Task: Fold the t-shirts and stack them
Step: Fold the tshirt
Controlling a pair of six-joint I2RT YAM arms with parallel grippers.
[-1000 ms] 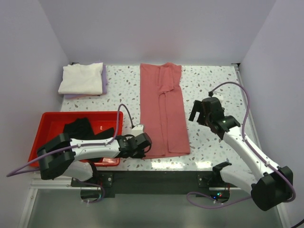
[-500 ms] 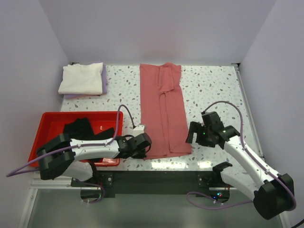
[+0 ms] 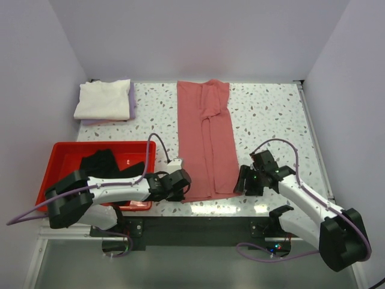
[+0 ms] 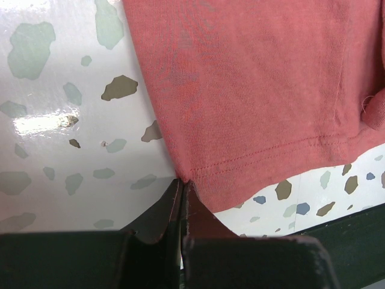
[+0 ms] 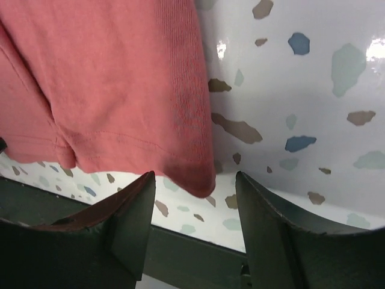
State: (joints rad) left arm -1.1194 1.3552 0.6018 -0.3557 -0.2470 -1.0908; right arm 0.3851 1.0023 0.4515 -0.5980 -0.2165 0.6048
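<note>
Right arm moves in from mid-table and drops to the shirt's near right corner; left arm holds its spot.

Right gripper [image 5: 194,179]: jaws apart, straddling that corner, cloth between them but not pinched yet. Left gripper [image 4: 182,185]: jaws closed on the near left hem corner of the red shirt [image 3: 204,138], with a very thin bite right at the edge.

Risks as we see them:
- Left bite is shallow, so the corner could slip out once we lift.
- The shirt is layered here. If the right jaws close too high they take only the top layer and the fold opens up.
- Right fingers may push the cloth instead of getting under it, bunching the corner.
- Uneven lift between the two arms would skew the fold.

Shirt: dusty salmon, soft knit, stitched hem, already folded lengthwise into a long narrow strip. It lies flat on the table [image 3: 264,114], hem at the near edge, collar end far, with a slight crease and overlap down the middle.

Further out: cream shirt [image 3: 103,99] lies on a lavender shirt [image 3: 132,101] at far left, and a black shirt [image 3: 99,161] sits in the tray [image 3: 102,144].
</note>
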